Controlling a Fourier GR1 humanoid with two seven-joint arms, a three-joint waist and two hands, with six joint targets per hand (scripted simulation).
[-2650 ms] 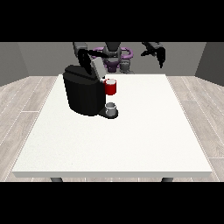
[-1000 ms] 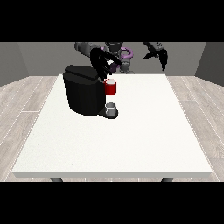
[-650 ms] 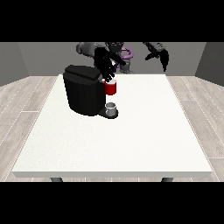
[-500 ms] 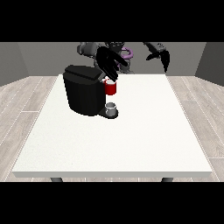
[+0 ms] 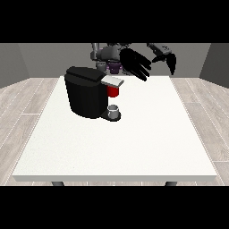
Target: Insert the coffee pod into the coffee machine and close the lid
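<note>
Light even and diffuse, no single source apparent. Worktop (image 5: 134, 143) bright white, almost flat in tone, no glare patches. Below the robot hand (image 5: 135, 63) at the view's middle, the coffee machine (image 5: 87, 91) reads as near-solid black; surface detail lost in the dark, only its grey lid edge and red front catching light. Faint soft shadow under the machine's base, possibly none elsewhere on the worktop. Robot hand itself a black silhouette against the grey wall (image 5: 53, 58), fingers spread and straight. Second robot hand (image 5: 166, 57), to the right of it, equally dark. Floor (image 5: 22, 103) mid-grey, evenly lit. No bending of straight edges at the margins.
</note>
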